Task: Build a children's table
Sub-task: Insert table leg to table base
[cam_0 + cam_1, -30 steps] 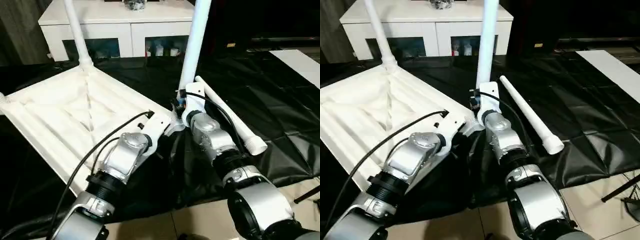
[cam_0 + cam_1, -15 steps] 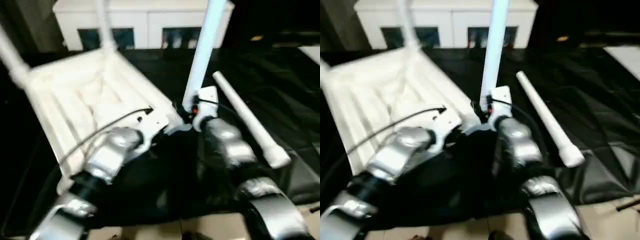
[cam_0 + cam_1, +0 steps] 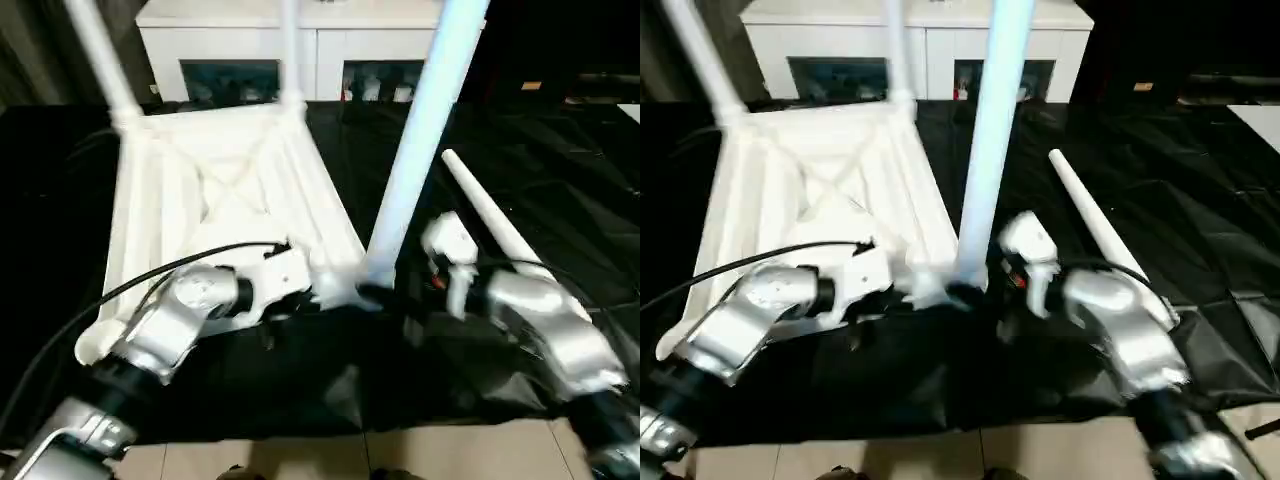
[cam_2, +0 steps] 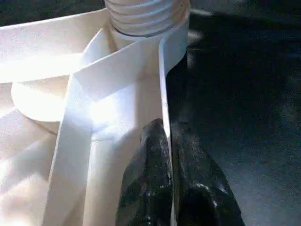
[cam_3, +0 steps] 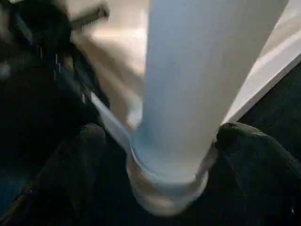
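- Now the left gripper (image 4: pixel 165 141) is clenched on the upturned table's (image 3: pixel 215 190) rim.
- Right gripper (image 5: pixel 155 155) spread wide — fingers flank the leg (image 3: pixel 420 140), at 3 o'clock.

Both head views are softened by motion blur, most strongly on the silver forearms and the upright legs. The black floor sheet (image 3: pixel 560 150) is dimly lit, with faint sheen along its creases. In the left wrist view, the table's ribbed underside (image 4: pixel 56 94) is washed out by glare. The right wrist view is heavily blurred and dark at its edges.
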Robot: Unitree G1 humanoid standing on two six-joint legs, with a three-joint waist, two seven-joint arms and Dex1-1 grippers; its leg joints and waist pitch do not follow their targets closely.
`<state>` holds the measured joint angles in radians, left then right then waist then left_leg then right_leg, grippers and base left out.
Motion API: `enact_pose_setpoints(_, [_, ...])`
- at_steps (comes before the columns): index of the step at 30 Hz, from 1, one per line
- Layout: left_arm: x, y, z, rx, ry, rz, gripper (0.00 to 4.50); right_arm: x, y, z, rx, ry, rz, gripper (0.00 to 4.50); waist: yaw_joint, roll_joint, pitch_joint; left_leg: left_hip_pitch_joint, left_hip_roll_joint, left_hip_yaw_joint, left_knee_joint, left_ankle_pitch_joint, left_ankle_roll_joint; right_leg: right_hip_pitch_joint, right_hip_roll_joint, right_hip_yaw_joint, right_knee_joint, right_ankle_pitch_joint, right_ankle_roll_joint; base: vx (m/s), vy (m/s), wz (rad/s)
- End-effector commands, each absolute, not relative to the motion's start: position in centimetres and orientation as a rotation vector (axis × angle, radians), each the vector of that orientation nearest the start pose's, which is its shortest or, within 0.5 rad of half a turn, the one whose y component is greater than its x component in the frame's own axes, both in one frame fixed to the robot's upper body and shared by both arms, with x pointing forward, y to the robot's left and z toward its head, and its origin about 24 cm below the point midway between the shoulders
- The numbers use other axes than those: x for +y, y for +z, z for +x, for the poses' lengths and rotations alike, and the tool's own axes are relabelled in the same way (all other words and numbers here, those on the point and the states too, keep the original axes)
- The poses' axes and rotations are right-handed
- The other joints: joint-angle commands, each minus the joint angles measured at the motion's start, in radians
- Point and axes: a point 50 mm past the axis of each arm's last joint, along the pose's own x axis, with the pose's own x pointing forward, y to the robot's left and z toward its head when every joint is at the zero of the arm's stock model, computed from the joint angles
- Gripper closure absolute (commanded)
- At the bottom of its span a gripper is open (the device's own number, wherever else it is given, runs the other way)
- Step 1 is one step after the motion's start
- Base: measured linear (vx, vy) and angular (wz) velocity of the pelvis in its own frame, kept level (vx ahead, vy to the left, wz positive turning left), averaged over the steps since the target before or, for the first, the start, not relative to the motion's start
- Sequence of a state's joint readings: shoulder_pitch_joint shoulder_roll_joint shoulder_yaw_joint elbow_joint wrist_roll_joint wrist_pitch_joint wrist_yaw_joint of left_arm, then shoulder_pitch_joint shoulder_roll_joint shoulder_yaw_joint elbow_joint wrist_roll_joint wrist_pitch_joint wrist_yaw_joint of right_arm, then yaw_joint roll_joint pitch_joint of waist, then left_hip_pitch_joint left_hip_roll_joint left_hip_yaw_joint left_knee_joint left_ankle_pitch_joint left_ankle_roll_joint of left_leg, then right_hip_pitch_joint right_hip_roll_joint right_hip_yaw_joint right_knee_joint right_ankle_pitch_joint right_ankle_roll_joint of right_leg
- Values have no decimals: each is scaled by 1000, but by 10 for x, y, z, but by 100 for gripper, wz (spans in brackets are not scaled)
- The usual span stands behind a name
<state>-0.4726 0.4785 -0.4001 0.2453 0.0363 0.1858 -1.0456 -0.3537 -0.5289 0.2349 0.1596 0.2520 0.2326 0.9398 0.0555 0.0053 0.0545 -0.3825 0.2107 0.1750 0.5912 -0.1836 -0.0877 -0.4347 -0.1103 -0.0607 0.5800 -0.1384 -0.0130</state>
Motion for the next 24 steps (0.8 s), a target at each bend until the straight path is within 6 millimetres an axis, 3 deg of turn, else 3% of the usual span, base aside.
enact_pose_setpoints(1, [118,80,295,271,-1313,654,450,-161,72,287,293,1098,-311,25,-3,3,-72,19,9,10,-76,-265,29,62,-13,25,-51,-233,-178,0,0,0])
enact_pose_setpoints(4, [120,79,295,270,-1313,661,450,-163,70,292,298,1050,-301,25,-2,-3,-75,18,8,11,-72,-241,36,61,-13,25,-50,-233,-179,0,0,0])
enact_pose_setpoints(11, [120,78,295,263,-1319,656,450,-160,67,296,290,1049,-255,72,0,0,-82,13,7,11,-63,-157,66,65,-11,24,-33,-115,-216,0,0,0])
enact_pose_setpoints(19, [121,77,295,262,-1323,661,450,-155,64,297,269,1061,-189,139,0,2,-79,16,7,10,-64,-209,51,64,-12,24,-36,-164,-212,0,0,0])
enact_pose_setpoints(24, [122,76,294,268,-1328,666,450,-153,60,296,270,1071,-178,171,1,1,-79,14,6,10,-62,-204,50,64,-11,24,-35,-164,-211,0,0,0])
